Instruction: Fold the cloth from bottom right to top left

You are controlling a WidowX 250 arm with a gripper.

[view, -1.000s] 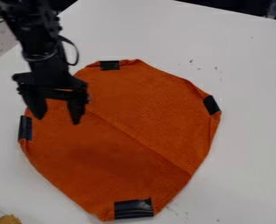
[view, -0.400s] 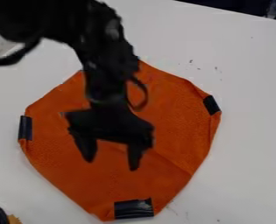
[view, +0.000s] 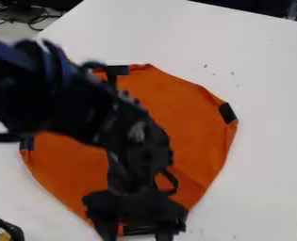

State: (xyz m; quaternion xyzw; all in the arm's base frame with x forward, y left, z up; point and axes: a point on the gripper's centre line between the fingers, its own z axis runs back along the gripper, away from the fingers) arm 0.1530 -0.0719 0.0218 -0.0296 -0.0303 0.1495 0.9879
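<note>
Orange cloth [view: 176,108] lies spread on the white table [view: 270,141], black patches [view: 227,113] along its edge. My hand [view: 136,235] is at the cloth's bottom end, fingers wide apart, the bottom patch partly showing between them. My arm [view: 135,141] crosses above from upper left, hiding some cloth.

The robot arm [view: 94,113] is black, with a dark blue cast on its bulky upper section, rounded joints, a pale grey patch [view: 138,132], a thin looping cable [view: 170,181] and a black gripper [view: 136,235].
</note>
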